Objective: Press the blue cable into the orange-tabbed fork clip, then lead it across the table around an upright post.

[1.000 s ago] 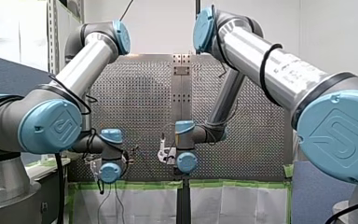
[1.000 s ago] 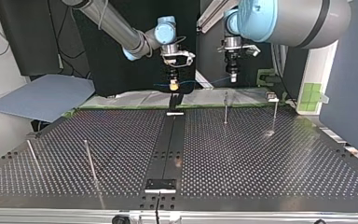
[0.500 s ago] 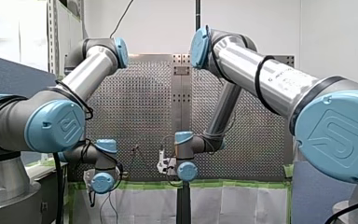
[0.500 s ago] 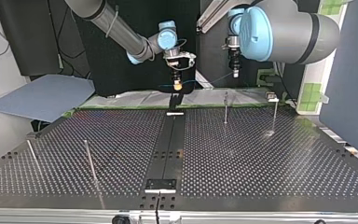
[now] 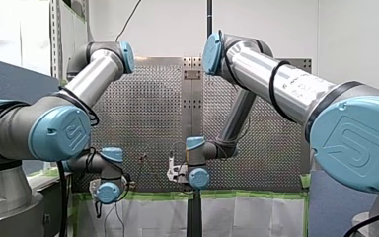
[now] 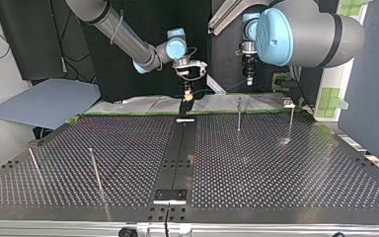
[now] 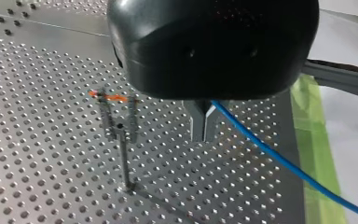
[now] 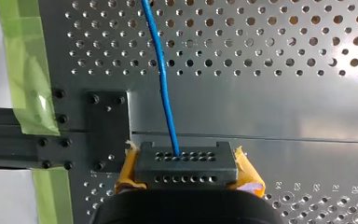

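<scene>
In the left wrist view my left gripper has its metal fingers shut on the blue cable, which trails away behind it just above the perforated table. Beside the fingers stands the fork clip with its orange tab, on a thin stem. In the right wrist view my right gripper has its yellow pads shut on the cable's black connector. The blue cable leads straight ahead from it. In the top view my right gripper and my left gripper hang over the table's far edge.
Upright posts stand on the perforated table: one and another toward the top view's right, two more at its left. A dark centre strip runs across. Green tape lines the table edge.
In the front view my left wrist has dropped lower and to the left, and my right wrist has sunk slightly. In the top view my right gripper has shifted a little rightward.
</scene>
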Controlling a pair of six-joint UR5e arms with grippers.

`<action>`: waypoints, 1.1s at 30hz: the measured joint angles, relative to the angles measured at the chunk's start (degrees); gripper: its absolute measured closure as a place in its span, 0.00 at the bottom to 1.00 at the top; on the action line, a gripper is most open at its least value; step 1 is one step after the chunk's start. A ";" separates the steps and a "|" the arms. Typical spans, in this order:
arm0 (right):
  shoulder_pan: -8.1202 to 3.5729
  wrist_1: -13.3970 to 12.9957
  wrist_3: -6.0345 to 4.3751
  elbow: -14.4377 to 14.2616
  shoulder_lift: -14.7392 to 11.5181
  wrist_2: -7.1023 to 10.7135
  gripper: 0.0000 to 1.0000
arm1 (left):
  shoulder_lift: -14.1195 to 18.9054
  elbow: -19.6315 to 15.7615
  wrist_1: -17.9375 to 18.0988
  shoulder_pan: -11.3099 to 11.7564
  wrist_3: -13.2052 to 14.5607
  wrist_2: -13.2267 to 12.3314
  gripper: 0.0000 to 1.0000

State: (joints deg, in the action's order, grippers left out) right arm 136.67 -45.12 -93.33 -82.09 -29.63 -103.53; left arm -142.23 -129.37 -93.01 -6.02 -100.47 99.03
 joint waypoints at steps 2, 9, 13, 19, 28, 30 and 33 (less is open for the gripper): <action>-0.22 0.30 0.03 0.36 0.02 0.02 1.00 | 0.78 0.00 -0.56 0.05 0.06 -0.07 1.00; -0.99 0.50 0.05 0.96 0.03 0.35 1.00 | 2.44 0.10 -1.43 0.40 -0.03 -0.20 1.00; -1.45 0.67 0.06 1.29 0.04 0.62 1.00 | 2.69 0.76 -1.97 0.56 -0.20 -0.27 1.00; -1.76 0.65 0.01 1.46 0.04 0.68 1.00 | 2.73 2.03 -3.09 0.66 -0.64 -0.67 1.00; -1.84 1.28 0.43 2.03 0.04 1.57 1.00 | 3.13 2.13 -3.83 0.61 0.59 -1.37 1.00; -1.85 1.88 0.50 2.36 0.04 1.65 1.00 | 3.81 1.64 -3.71 0.56 0.70 -1.62 1.00; -1.88 2.85 0.54 2.82 0.03 1.65 1.00 | 5.27 0.73 -3.76 0.43 0.53 -1.85 1.00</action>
State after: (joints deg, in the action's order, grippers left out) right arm 134.79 -42.27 -92.79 -79.27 -29.60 -101.88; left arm -136.96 -128.65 -96.77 -5.59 -99.94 97.18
